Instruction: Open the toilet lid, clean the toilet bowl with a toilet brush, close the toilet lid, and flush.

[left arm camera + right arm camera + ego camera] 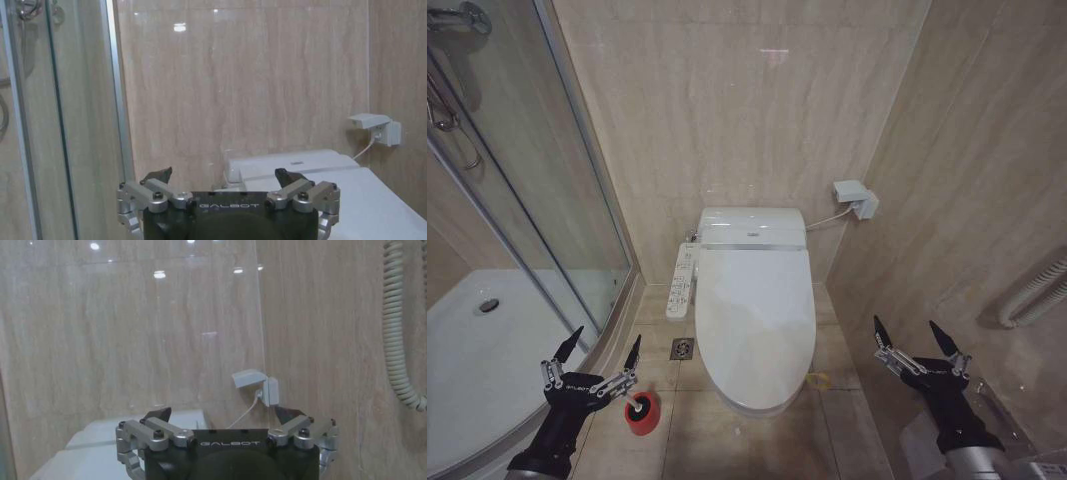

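Head view is showing, nearest, the left gripper (605,354) and the right gripper (917,339) hanging low at each side, fingers spread wide, holding nothing. Just beside the left one, the short red cylindrical holder cup (640,413) is standing on the floor with a dark brush head (637,405) in it. Between the arms, the large glossy white oval plastic toilet lid (755,310) is lying closed. It is probably stiff, light and slippery; the front rim seems the best place for lifting.
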